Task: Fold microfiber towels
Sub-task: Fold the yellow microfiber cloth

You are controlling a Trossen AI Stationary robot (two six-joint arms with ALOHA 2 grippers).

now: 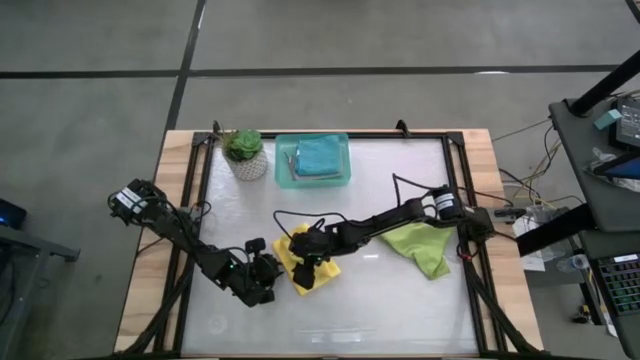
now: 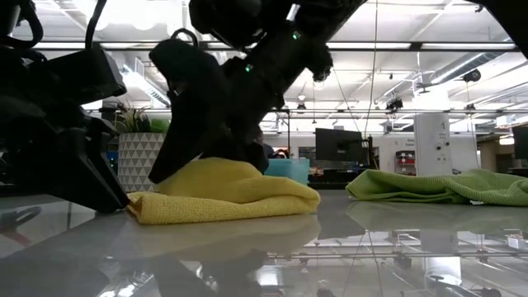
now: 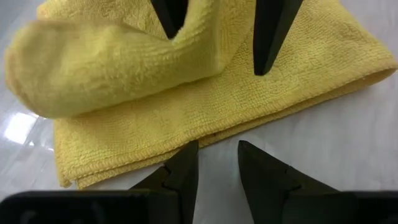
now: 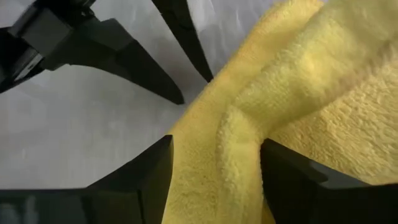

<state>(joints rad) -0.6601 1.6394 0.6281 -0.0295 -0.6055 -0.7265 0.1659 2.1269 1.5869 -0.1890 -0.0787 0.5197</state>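
Note:
A yellow microfiber towel (image 1: 312,262) lies folded in layers at the table's middle, with a raised ridge of cloth (image 4: 249,124) on top. My right gripper (image 4: 216,140) comes slanting down from the right and stands open astride that ridge. My left gripper (image 3: 217,146) is open at table level, its fingertips just short of the towel's layered edge (image 3: 205,135), with nothing between them. To the right, a lime green towel (image 1: 422,248) lies crumpled on the table. A teal-blue towel (image 1: 320,155) rests folded in the teal tray (image 1: 284,165). My right gripper's open fingers (image 4: 155,168) stand on either side of the yellow towel's raised ridge, slanting down from the table's right. Whether the fingers touch the cloth I cannot tell. The towel lies on the table, slack.
A potted plant (image 1: 245,155) stands at the far left beside the tray. A dark frame (image 1: 470,200) runs round the white table top. Bare surface lies along the near edge (image 1: 380,320).

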